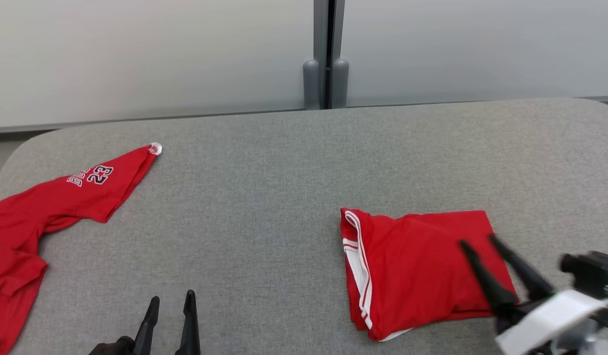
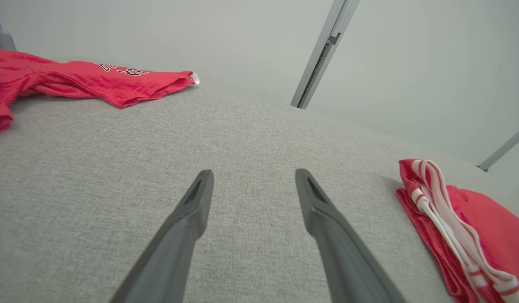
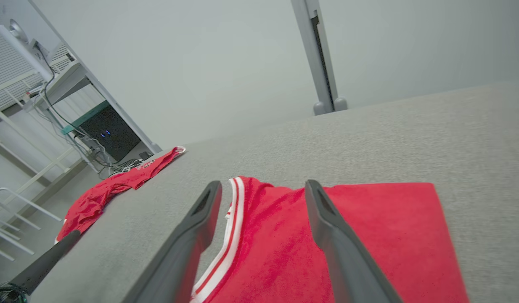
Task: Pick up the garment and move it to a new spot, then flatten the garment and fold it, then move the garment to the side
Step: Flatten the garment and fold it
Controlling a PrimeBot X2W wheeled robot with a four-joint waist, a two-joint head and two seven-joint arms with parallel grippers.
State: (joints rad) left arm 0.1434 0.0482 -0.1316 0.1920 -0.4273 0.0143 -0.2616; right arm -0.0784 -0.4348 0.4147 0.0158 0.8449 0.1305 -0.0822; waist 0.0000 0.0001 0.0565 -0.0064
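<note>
1. the folded red knit garment with white striped trim [image 1: 417, 266] lies flat on the right part of the grey fabric-covered surface [image 1: 264, 197], near the front edge. its striped hem faces the middle of the surface.
2. the right hand [image 1: 477, 241] hovers over the garment's right half, its 2 fingers spread apart with nothing between them. whether the tips touch the cloth, i cannot tell.
3. the left hand [image 1: 172, 298] sits at the lower left, likewise spread wide and empty, over bare surface well apart from the folded garment.
4. a second red jersey lettered "23" [image 1: 62, 197] sprawls unfolded at the far left, partly draped over the surface's edge.
5. judged from how it lies, the fold looks done and the garment is already off to one side, so the task seems at or near its end.
6. the garment should handle as light, soft and limp. it looks like thin sports fabric, probably a little slick, so the stacked layers may slide over each other.
7. if it needs another shift, pinch through all layers at a clean folded edge, the far or right one, ideally with 2 hands at 2 corners. avoid the striped hem side, where loose layers fan out and a single pinch could let the stack fall open.
</note>
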